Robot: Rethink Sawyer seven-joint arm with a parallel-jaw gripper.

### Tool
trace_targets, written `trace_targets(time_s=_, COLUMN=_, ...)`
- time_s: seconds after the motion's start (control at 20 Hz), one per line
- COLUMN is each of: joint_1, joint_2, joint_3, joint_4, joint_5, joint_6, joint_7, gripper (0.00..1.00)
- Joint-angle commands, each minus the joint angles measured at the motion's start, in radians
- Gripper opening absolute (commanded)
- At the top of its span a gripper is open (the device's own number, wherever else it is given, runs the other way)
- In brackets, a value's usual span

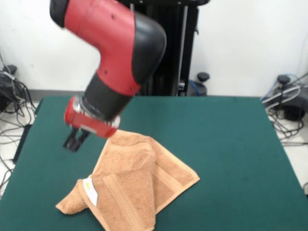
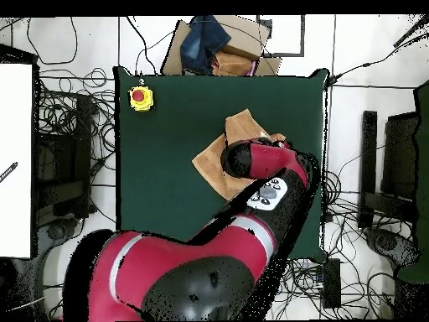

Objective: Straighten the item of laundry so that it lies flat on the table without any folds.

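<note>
One nubby tan-orange terry towel [image 1: 132, 185] lies folded, roughly triangular, on the green felt table [image 1: 231, 144]; the gripper [image 1: 75, 140] hangs pinched together, empty.

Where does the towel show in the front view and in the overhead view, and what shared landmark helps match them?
Front view: the towel lies folded at lower centre, near the picture's bottom edge, below the gripper.
Overhead view: the towel sits right of centre on the table, partly covered by the red arm.
Shared landmark: the red arm reaches over the towel in both views.
</note>
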Motion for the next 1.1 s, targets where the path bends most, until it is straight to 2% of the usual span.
trace_targets(time_s=0.05, joint_1=-0.047, joint_2=-0.206, joint_3=0.255, joint_4=0.178, joint_5=-0.011, joint_6=0.206, joint_7=0.005, gripper=0.00)
trace_targets(time_s=0.3, joint_1=-0.194, joint_2=-0.261, joint_3=0.474, joint_4=0.307, joint_5=0.021, joint_6=0.088, joint_7=0.003, gripper=0.00)
trace_targets(time_s=0.45, joint_1=-0.223, joint_2=-0.262, joint_3=0.517, joint_4=0.327, joint_5=0.003, joint_6=0.054, joint_7=0.031, gripper=0.00)
trace_targets(time_s=0.8, joint_1=-0.174, joint_2=-0.232, joint_3=0.475, joint_4=0.285, joint_5=-0.056, joint_6=0.038, joint_7=0.083, gripper=0.00)
trace_targets(time_s=1.1, joint_1=-0.091, joint_2=-0.186, joint_3=0.420, joint_4=0.257, joint_5=-0.018, joint_6=-0.004, joint_7=0.187, gripper=0.00)
